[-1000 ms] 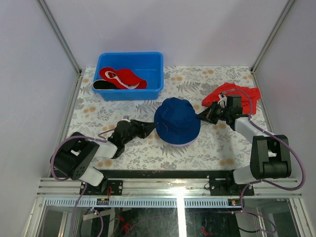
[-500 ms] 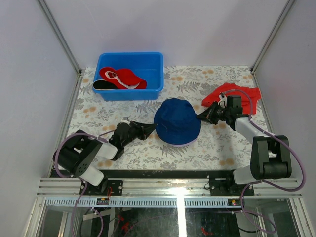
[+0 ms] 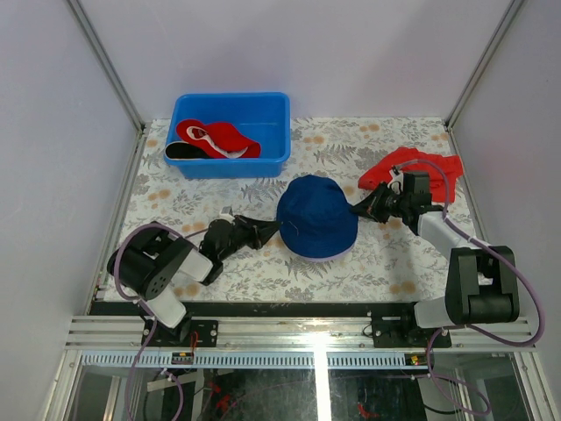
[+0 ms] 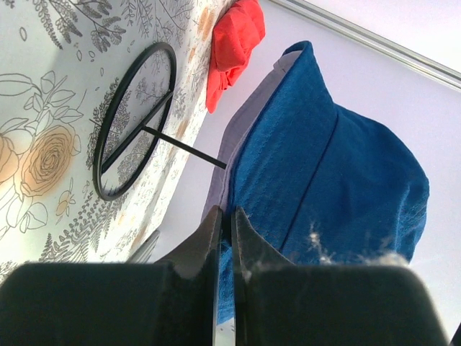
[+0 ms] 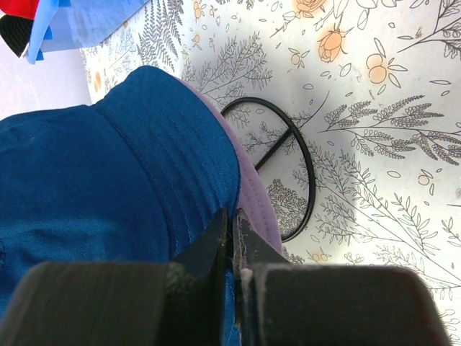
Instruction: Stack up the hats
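Our left gripper, open a moment ago, is now clamping the left brim of the navy blue hat. Our right gripper is pinching the right brim (lavender hat beneath), so we are likely getting ready to seat it.

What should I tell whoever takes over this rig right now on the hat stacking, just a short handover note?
Left tool: shut on the navy hat at its left brim.
Right tool: shut on its right brim.
The navy hat sits over the lavender hat mid-table, above the black wire stand.
Red hat and a black-lined piece, likely another hat, lie in the blue bin. Red cloth lies by the right arm.
Done: navy on lavender.
Left: let go, then add the bin's hats.
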Robot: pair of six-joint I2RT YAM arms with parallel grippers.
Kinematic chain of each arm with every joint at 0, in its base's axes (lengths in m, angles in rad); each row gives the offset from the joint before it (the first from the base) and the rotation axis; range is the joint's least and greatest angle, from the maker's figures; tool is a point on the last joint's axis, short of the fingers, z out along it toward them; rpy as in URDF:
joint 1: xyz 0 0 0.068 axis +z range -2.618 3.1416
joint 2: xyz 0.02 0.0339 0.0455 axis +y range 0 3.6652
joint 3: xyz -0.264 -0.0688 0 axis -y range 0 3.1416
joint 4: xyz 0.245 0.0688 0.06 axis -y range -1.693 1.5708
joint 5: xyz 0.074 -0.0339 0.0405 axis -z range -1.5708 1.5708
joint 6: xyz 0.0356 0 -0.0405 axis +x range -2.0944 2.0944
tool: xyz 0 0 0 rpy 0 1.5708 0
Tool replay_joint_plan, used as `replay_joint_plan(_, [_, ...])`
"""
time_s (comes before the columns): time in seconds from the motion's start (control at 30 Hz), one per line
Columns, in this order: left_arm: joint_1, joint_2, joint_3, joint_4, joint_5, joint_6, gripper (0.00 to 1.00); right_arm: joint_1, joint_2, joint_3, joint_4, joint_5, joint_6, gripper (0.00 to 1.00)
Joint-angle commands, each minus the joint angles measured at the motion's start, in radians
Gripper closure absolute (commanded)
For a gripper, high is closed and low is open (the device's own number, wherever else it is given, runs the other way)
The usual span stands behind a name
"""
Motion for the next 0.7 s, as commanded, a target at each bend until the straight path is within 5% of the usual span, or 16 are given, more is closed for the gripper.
replay_joint_plan(0.0, [-0.003, -0.011, 0.042, -0.116, 0.026, 0.088, 1.00, -0.003, -0.032, 0.006, -0.031, 0.045, -0.042, 0.97])
replay_joint_plan(0.07, [-0.003, -0.039, 0.059, -0.158, 0.021, 0.111, 0.95, -0.002, -0.049, 0.024, -0.032, 0.040, -0.043, 0.91])
replay_joint_plan(0.27, [0.004, -0.118, 0.072, -0.267, -0.007, 0.153, 0.58, -0.002, -0.069, 0.082, -0.058, 0.038, -0.053, 0.73])
replay_joint_plan(0.43, [0.030, -0.180, 0.048, -0.335, -0.023, 0.168, 0.50, -0.002, -0.075, 0.100, -0.059, 0.050, -0.048, 0.51])
replay_joint_plan(0.67, [0.081, -0.323, 0.048, -0.545, -0.063, 0.223, 0.46, -0.002, -0.085, 0.101, -0.071, 0.084, -0.051, 0.39])
